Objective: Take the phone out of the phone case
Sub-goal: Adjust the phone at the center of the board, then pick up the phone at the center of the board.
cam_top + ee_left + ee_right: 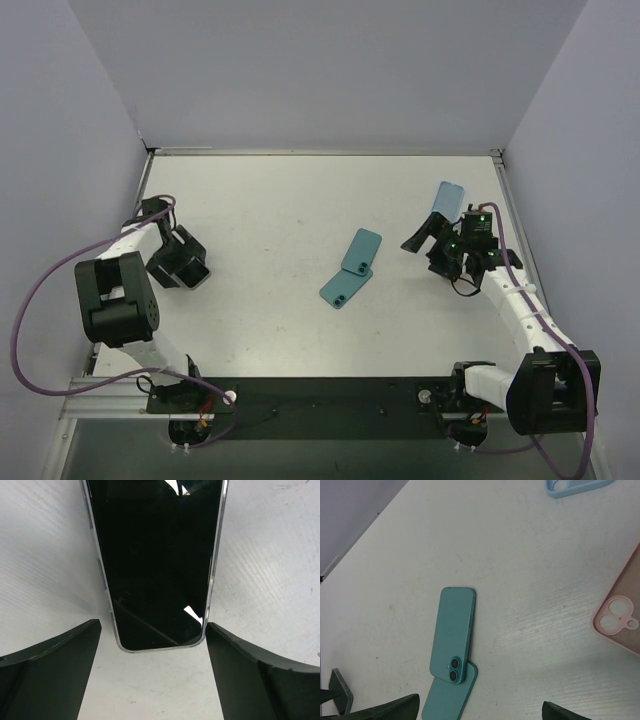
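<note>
A phone (pixel 157 555) with a black screen and a silvery rim lies face up on the white table; I cannot tell whether that rim is a phone case. My left gripper (pixel 152 627) is open, one finger on each side of the phone's near end and touching nothing. In the top view my left gripper (pixel 185 265) hides part of this phone. My right gripper (pixel 480 700) is open and empty, aimed at two teal phone-shaped pieces. The upper teal piece (pixel 452 635) lies back up with its camera end on the lower teal piece (pixel 447 697). They show mid-table as the upper piece (pixel 361 250) and the lower piece (pixel 343 286).
A light blue case (pixel 449 200) lies at the far right beside my right gripper (pixel 428 243), and also shows as the light blue case (pixel 575 486). A pink case (pixel 620 617) lies at the right edge of the right wrist view. Walls enclose the table on three sides.
</note>
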Tool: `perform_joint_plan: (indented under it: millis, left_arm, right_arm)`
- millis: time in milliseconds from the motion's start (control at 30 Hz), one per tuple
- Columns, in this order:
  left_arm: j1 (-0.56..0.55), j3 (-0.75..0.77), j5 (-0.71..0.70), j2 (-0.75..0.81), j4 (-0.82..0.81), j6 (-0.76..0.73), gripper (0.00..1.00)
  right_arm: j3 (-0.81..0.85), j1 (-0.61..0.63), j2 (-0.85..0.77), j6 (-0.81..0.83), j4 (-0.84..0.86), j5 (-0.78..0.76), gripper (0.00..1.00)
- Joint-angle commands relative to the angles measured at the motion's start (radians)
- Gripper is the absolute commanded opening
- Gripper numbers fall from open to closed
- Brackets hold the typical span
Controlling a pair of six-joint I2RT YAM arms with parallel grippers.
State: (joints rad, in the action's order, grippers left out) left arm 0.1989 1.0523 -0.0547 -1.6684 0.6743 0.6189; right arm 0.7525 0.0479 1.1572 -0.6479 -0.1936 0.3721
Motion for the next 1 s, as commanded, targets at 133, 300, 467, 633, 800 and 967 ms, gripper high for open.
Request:
perform_joint_plan:
  millis: [133,300,467,633,800,967]
  left_arm:
    - [-0.052,0.095,-0.132,-0.102,0.007,0.065,0.98]
    - [-0.061,0.091,-0.106,-0.113,-0.018,0.082,0.97]
    - [-0.061,0.055,-0.048,-0.05,-0.074,0.09,0.97]
    - [-0.059,0.04,-0.007,0.022,-0.084,0.122,0.97]
    - [-0.059,0.061,0.0,0.007,-0.062,0.154,0.98]
    - [-0.069,0.09,-0.059,-0.042,-0.018,0.17,0.97]
  right_arm:
    - [-0.016,0.012,-0.008,-0.006,0.003,0.019,0.99]
    - [-0.015,0.01,-0.016,-0.006,0.002,0.021,0.99]
    - [-0.013,0.012,-0.021,-0.007,0.0,0.022,0.99]
    - [-0.015,0.015,-0.016,-0.007,0.002,0.022,0.99]
    - [-0.024,0.017,-0.008,-0.006,0.003,0.021,0.99]
    - [-0.033,0.017,-0.004,-0.001,0.005,0.021,0.99]
